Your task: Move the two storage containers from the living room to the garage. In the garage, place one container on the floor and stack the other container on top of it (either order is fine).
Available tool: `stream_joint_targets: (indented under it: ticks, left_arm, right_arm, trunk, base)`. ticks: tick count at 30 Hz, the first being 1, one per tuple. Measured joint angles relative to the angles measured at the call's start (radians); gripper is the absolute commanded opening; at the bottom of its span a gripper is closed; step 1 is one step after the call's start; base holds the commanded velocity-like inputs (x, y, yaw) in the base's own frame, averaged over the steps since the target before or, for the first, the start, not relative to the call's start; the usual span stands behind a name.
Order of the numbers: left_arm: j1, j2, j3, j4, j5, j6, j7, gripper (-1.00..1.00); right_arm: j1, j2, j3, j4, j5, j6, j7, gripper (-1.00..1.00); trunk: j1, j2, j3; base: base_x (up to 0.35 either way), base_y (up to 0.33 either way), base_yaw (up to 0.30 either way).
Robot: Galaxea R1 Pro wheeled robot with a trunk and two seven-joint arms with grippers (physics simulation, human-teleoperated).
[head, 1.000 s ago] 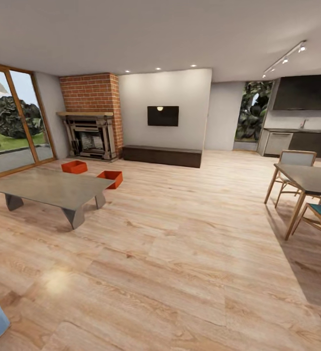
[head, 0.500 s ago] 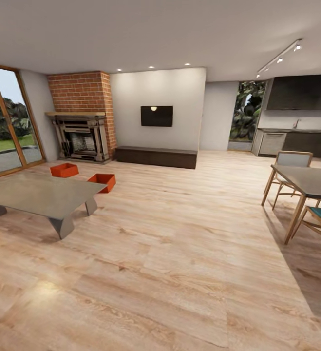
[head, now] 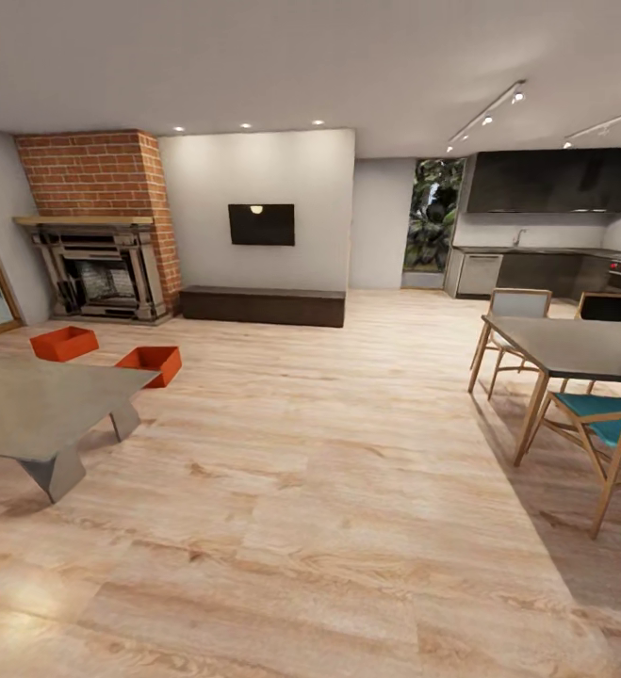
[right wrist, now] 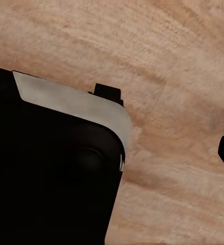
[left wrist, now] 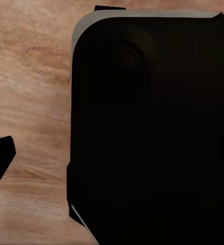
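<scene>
Containers [head: 63, 343] [head: 150, 363] on floor [head: 329, 490], far left

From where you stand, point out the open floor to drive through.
Open: wood floor between coffee table and dining table, up to the TV bench. Crowded: two storage containers behind the coffee table; chairs around the dining table.

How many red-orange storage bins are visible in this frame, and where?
2. One red-orange rectangular plastic bin sits on the wood-plank floor near the brick fireplace; the other sits beside it, just behind the grey coffee table, which may hide more.
</scene>
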Motion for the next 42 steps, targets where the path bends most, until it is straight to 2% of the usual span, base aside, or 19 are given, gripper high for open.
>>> stream_joint_targets:
  ticks: [5,8,15,32,42]
  left_arm:
    - [0.0,0.0,0.0,0.0,0.002,0.0,0.0,1.0]
    - [0.0,0.0,0.0,0.0,0.022,-0.001,-0.001,1.0]
    - [0.0,0.0,-0.001,0.0,0.03,-0.001,-0.001,1.0]
    - [0.0,0.001,-0.001,0.0,0.032,-0.001,-0.001,1.0]
    - [0.0,0.002,-0.001,0.0,0.032,-0.001,-0.001,1.0]
  right_arm:
    - [0.0,0.0,0.0,0.0,0.0,0.0,0.0,1.0]
    - [0.0,0.001,0.0,0.0,0.0,0.0,0.0,1.0]
    - [0.0,0.003,0.0,0.0,0.001,0.0,0.0,1.0]
    - [0.0,0.0,0.0,0.0,0.001,-0.001,0.0,1.0]
    - [0.0,-0.002,0.0,0.0,0.0,-0.001,0.0,1.0]
  trunk:
    - [0.0,0.0,0.0]
    - [0.0,0.0,0.0]
    - [0.0,0.0,0.0]
    - [0.0,0.0,0.0]
    - [0.0,0.0,0.0]
  base:
    - [0.325,0.0,-0.078]
    - [0.325,0.0,-0.011]
    - [0.325,0.0,0.01]
    - [0.325,0.0,0.2]
    - [0.325,0.0,0.019]
